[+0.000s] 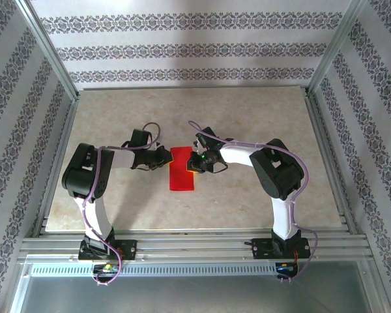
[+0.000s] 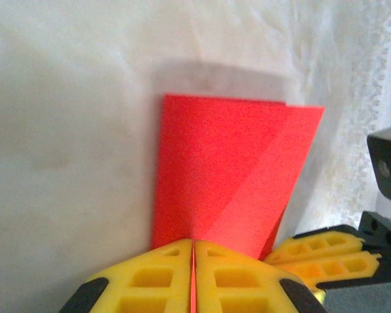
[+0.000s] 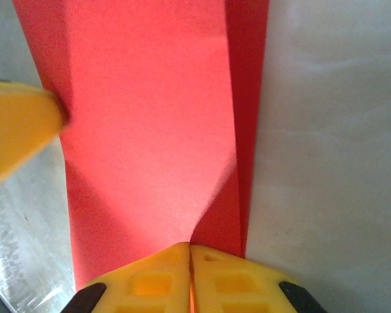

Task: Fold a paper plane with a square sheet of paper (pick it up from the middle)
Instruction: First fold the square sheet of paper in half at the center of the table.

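Left gripper [image 2: 192, 253]: yellow pads pressed flat together, with a thin red line down the seam between them. It is pressing on the near edge of the red sheet of paper [image 2: 228, 176]. The sheet runs straight ahead of the fingertips on the pale table [image 2: 65, 163]. It is doubled over: a lighter layer with a slanted edge lies to the right, a darker layer to the left. The far edge is in view, with a soft shadow beyond it. The near edge is lost under the pads.

The right gripper's yellow fingers [image 2: 322, 254] sit just right of the left gripper's tips, by the sheet's near right corner. Where they meet the paper is hidden behind that corner.

Right gripper [image 3: 190, 253]: pads likewise together, with an orange-red sliver in the seam. It is pinching the same sheet from the opposite side. A darker, shadowed fold opens just right of its tips. A second strip of red runs further right. The sheet's far end is cut off at the top of the frame. Ahead and to the left, a blurred yellow finger [image 3: 19, 134] of the left gripper meets the sheet's edge; the contact itself is too soft to read.

Top view: the sheet is a narrow rectangle between the two grippers, most of it extending back toward the arm bases. The fingertips are too small and dark to tell how the jaws stand from here.
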Motion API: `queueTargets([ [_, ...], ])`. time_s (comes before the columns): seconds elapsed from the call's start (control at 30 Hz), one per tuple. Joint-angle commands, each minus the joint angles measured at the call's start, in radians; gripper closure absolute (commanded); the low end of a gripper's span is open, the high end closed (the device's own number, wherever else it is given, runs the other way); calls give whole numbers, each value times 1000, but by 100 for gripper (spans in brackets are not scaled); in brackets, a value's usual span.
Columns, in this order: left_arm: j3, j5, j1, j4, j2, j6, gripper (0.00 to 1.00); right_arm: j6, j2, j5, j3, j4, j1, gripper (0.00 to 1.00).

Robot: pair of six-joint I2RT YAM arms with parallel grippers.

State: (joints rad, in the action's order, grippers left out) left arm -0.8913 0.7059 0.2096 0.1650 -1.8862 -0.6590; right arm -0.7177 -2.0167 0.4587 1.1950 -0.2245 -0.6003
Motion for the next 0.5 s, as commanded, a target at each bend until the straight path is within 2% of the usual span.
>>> queueTargets([
  [0.0,-60,-50,-47,-42,-22,46,89,38,-97,-180,-83,-243,1,89],
  [0.3,-106,19,5,-39,58,-11,89,63,-105,-183,-72,-265,-1,89],
  [0.47,-110,18,39,-53,14,-9,89,63,-110,-187,-74,-263,0,89],
])
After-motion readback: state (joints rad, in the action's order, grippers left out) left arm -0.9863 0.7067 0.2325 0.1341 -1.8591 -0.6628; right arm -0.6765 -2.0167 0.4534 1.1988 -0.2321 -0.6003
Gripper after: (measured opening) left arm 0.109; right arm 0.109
